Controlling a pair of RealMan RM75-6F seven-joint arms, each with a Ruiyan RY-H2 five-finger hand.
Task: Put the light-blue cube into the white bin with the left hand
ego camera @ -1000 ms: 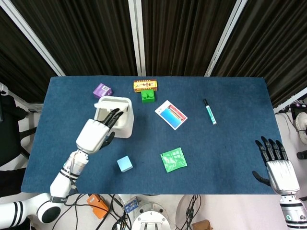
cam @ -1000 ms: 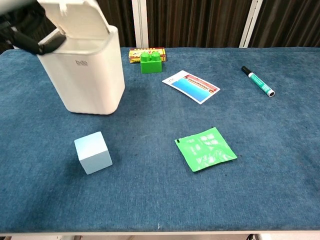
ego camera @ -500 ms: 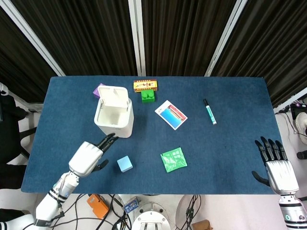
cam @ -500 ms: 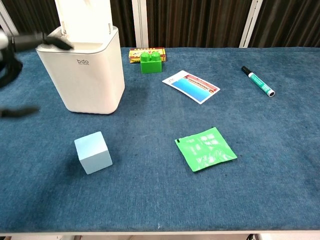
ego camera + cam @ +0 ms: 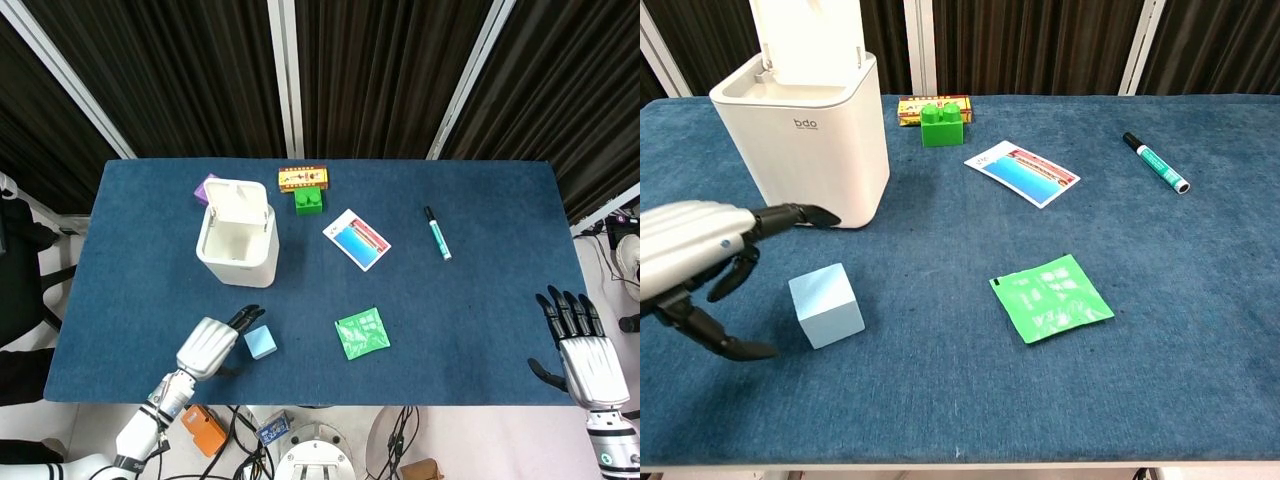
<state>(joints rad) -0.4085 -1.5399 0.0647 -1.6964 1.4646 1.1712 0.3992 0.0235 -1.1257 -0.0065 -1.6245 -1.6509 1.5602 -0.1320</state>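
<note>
The left hand (image 5: 695,255) hovers low with fingers spread, holding nothing; the light-blue cube (image 5: 826,305) sits on the table just beyond its fingertips (image 5: 246,316), untouched. Past them stands the white bin (image 5: 237,246), lid up. The right hand (image 5: 583,350) lies open, far off

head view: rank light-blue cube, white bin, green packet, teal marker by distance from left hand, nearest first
From the left hand:
1. light-blue cube, just to its right, beside the fingertips
2. white bin, behind it, lid open
3. green packet, further right on the table
4. teal marker, far right rear
</note>
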